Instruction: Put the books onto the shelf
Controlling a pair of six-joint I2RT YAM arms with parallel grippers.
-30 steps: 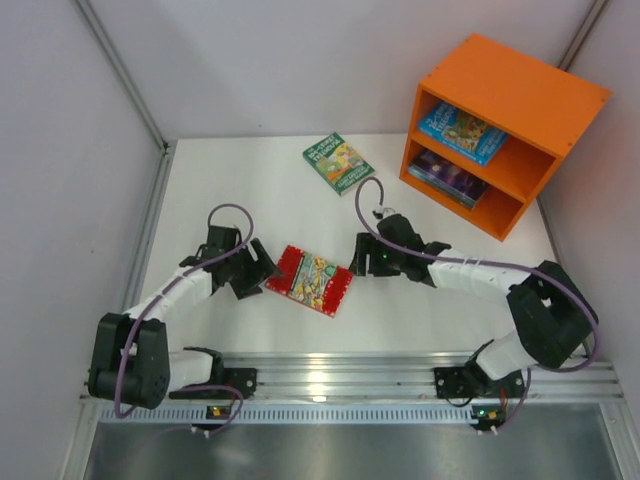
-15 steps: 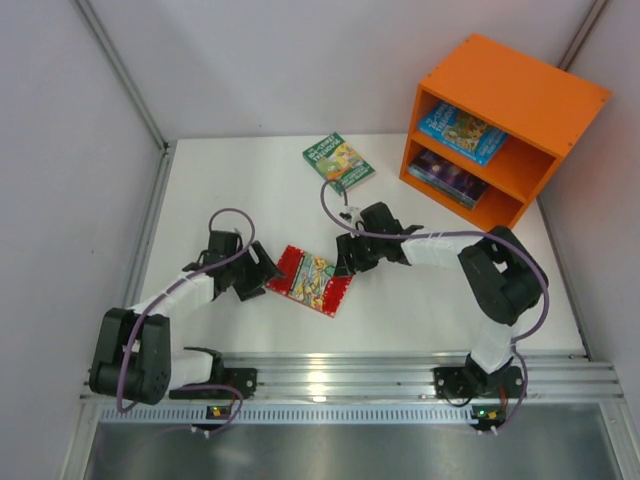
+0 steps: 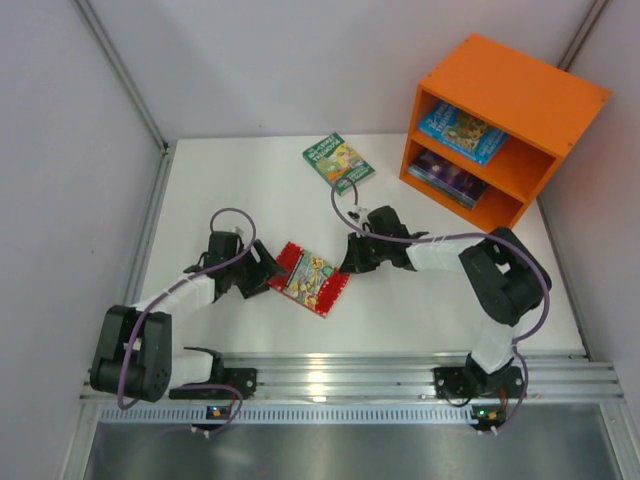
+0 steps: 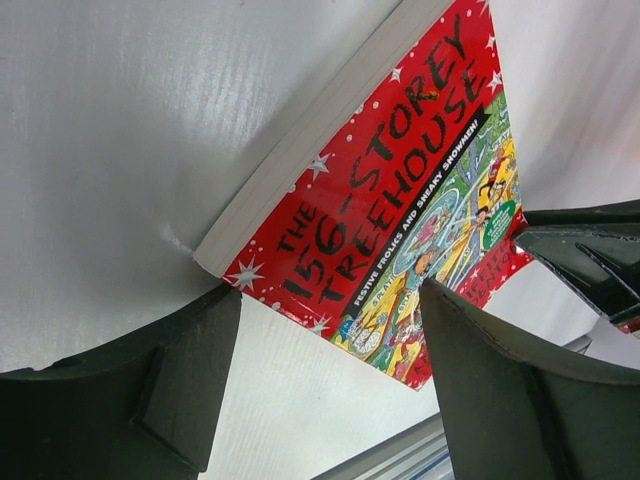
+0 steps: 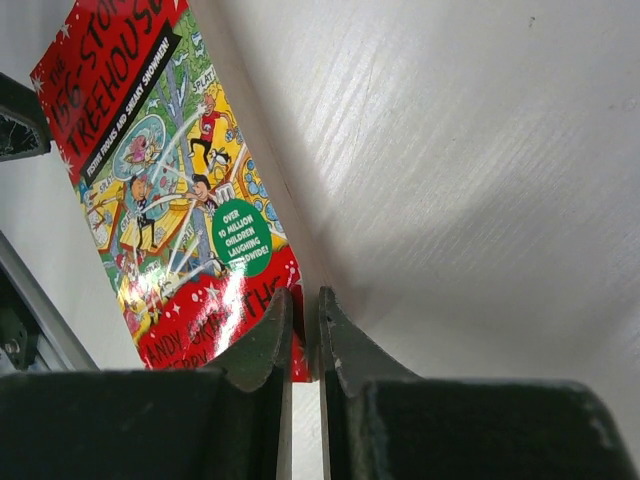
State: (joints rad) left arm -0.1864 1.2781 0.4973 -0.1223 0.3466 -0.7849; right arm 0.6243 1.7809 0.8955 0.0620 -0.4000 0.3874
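Shelved 2, bright blue book [image 3: 462,131] above purple book [image 3: 447,178] in the shelf [image 3: 520,80]; found green book [image 3: 338,162] and red book [image 3: 312,278] outside it, red between released left gripper [image 4: 325,300] and clenched right gripper [image 5: 303,300].

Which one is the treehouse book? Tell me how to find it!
Find the orange shelf at the back right of the white table. Come forward to the red book between the left claw and the right claw. It's the only red one: the green book lies farther back, and the blue book and purple book sit inside the shelf.
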